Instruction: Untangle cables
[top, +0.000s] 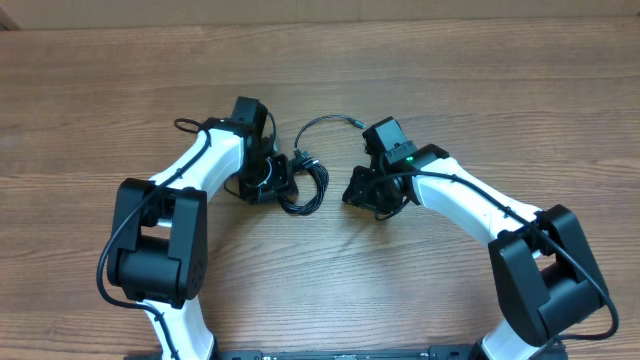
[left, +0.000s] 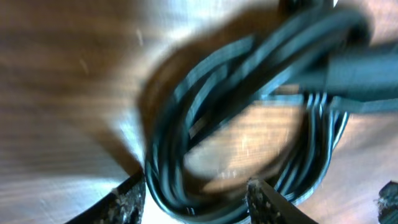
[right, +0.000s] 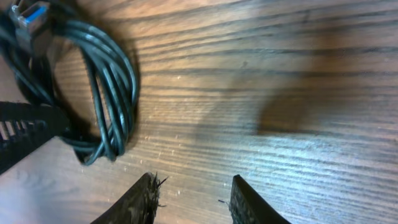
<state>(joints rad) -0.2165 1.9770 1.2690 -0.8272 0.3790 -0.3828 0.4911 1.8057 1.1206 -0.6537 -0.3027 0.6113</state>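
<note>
**Cable bundle: untangling barely begun**

Left gripper (left: 194, 193): just left of the bundle. Fingers (left: 127, 202) stand apart with the coil's edge lying between them. They do not look clamped on it.

Right gripper (right: 194, 186): right of the bundle and clear of it. Fingers (right: 144, 199) are parted over the bare table (top: 450, 80), holding nothing.

Cables (top: 305, 188): one looped coil with no cord separated, so nearly all the work appears left.

Beyond the bundle: a single strand (top: 325, 122) arcs out toward the right arm.

White-shelled arms with chunky black joint housings — left arm (top: 190, 165), right arm (top: 465, 205) — each trailed by a thick black wire (top: 487, 197). A green light (top: 408, 158) glows on the right wrist; the right tool (right: 189, 202) has black, rough-edged fingers (right: 140, 199)
</note>
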